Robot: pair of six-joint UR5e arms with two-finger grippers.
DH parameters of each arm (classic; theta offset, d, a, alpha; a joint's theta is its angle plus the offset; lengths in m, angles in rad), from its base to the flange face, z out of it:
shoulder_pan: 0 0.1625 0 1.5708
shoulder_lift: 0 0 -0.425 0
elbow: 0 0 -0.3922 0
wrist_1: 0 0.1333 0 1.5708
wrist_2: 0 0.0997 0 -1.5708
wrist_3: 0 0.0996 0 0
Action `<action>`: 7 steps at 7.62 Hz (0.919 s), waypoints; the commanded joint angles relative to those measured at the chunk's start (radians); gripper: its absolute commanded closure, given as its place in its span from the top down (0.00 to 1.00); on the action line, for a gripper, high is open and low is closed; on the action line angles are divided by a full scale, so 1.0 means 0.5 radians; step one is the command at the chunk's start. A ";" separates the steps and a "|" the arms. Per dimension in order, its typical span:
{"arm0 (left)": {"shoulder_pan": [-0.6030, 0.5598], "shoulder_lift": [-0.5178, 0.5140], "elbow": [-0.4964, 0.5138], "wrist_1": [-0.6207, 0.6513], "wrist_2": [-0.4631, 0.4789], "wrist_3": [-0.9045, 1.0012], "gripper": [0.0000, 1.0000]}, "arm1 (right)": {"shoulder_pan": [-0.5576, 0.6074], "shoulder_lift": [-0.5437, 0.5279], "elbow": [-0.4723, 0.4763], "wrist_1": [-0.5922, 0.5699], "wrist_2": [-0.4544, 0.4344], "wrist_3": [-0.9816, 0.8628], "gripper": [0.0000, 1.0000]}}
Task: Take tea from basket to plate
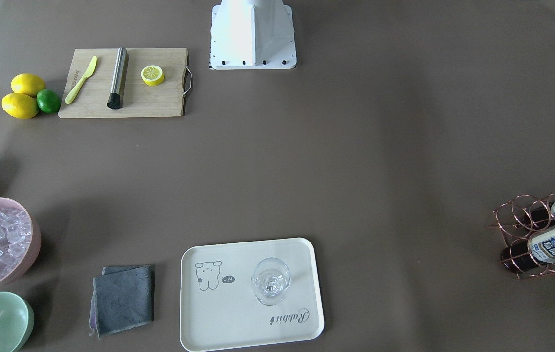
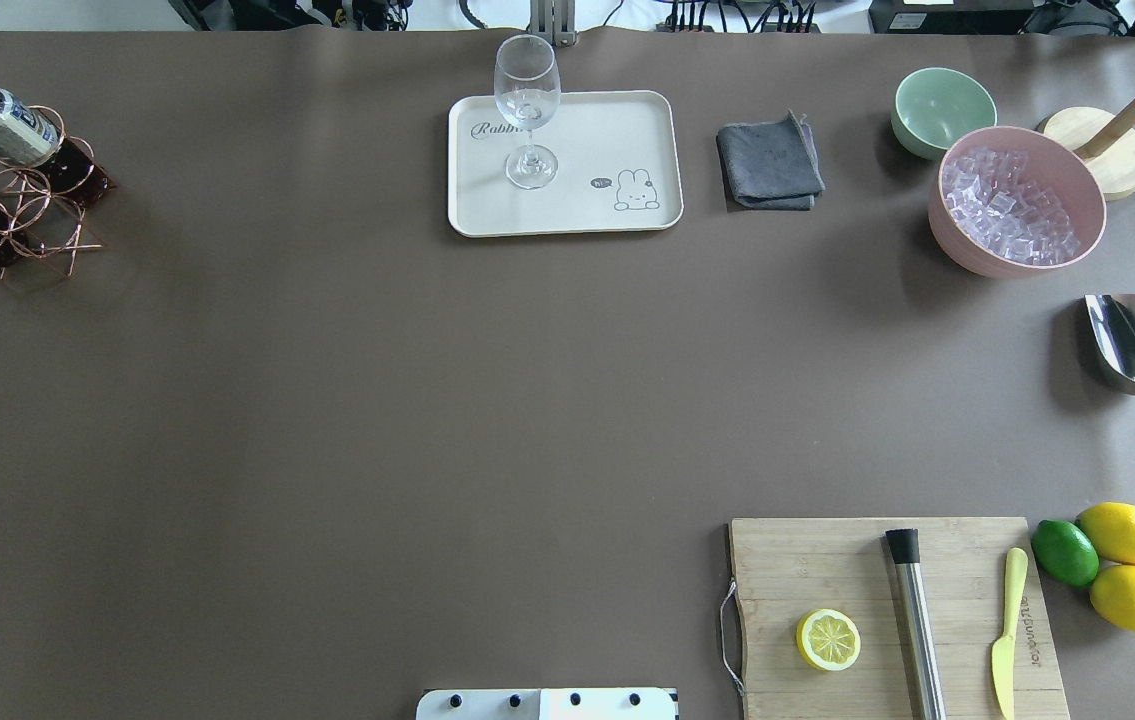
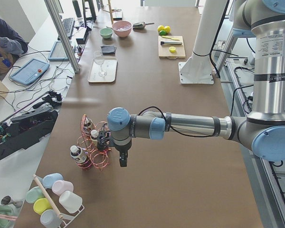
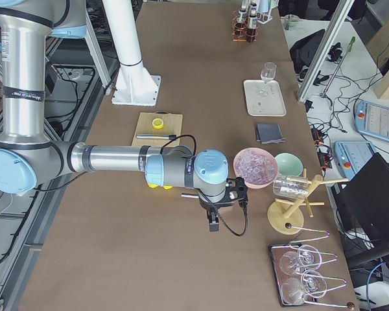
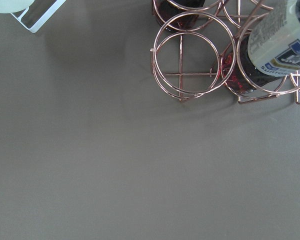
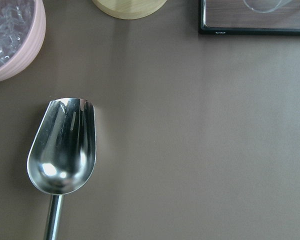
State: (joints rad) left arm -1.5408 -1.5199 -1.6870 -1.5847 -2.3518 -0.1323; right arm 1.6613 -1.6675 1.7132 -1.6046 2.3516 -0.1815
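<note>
The rose-gold wire basket (image 2: pixel 17 210) stands at the table's far left edge, and also shows in the front view (image 1: pixel 526 220). It holds three tea bottles, with brown liquid, white caps and white-and-blue labels (image 2: pixel 2 120) (image 1: pixel 553 243) (image 3: pixel 77 154). The cream plate (image 2: pixel 587 150) (image 1: pixel 238 318) lies at the far middle, with a wine glass (image 2: pixel 527 110) standing on it. My left gripper (image 3: pixel 122 160) hangs just beside the basket, pointing down; I cannot tell if it is open. The left wrist view looks down on an empty ring cell (image 5: pixel 192 65) and one bottle (image 5: pixel 282 37). My right gripper (image 4: pixel 213 224) hovers near the ice bowl; its state is unclear.
A pink bowl of ice (image 2: pixel 1017 200), a mint-green bowl (image 2: pixel 942 108) and a grey cloth (image 2: pixel 770 160) sit right of the plate. A steel scoop (image 2: pixel 1132 345) lies under my right wrist (image 6: pixel 65 150). A cutting board (image 2: pixel 827 570) with half a lemon, muddler and knife is near right.
</note>
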 commanded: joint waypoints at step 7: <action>-0.097 -0.007 -0.028 0.022 -0.015 0.007 0.97 | -0.015 0.003 -0.003 0.000 -0.003 0.004 1.00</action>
State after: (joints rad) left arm -1.5787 -1.5288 -1.6928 -1.5784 -2.3590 -0.1289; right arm 1.6545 -1.6660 1.7119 -1.6046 2.3501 -0.1809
